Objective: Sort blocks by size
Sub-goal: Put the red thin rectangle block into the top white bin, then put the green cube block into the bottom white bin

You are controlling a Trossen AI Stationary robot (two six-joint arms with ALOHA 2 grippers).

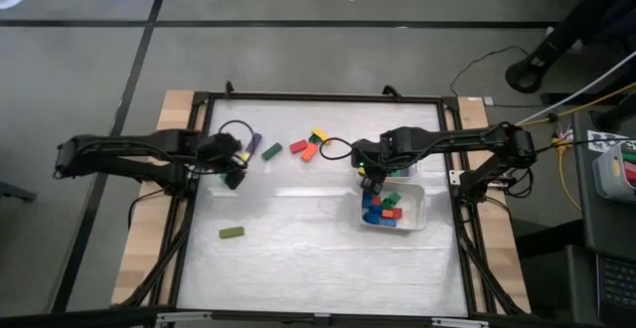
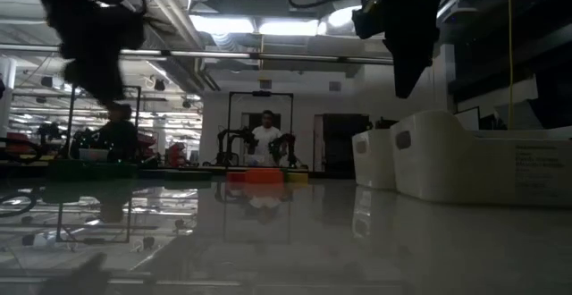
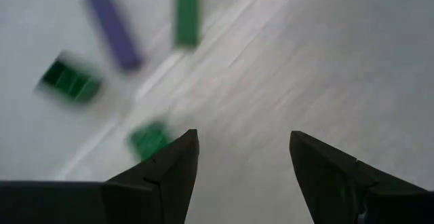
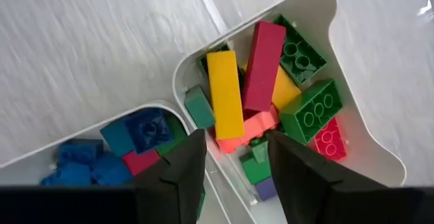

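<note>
My left gripper (image 1: 234, 174) (image 3: 244, 139) is open and empty above the table's left part. Near it lie a purple bar (image 3: 114, 27), a green bar (image 3: 187, 10) and two green blocks (image 3: 70, 81) (image 3: 149, 139). Red (image 1: 298, 146), orange (image 1: 309, 152) and yellow (image 1: 319, 135) blocks lie at the table's middle far side, and a green bar (image 1: 232, 233) lies alone toward the near left. My right gripper (image 1: 370, 179) (image 4: 236, 139) is open and empty above two white trays. One tray (image 4: 325, 0) holds longer bars, the other (image 4: 135, 108) short blue, red and green cubes.
The two white trays (image 1: 417, 209) stand side by side at the table's right, and show tall in the low view (image 2: 429, 152). A black frame (image 1: 318, 97) runs round the table. Cables loop near both arms. People stand in the room beyond the table (image 2: 265, 134).
</note>
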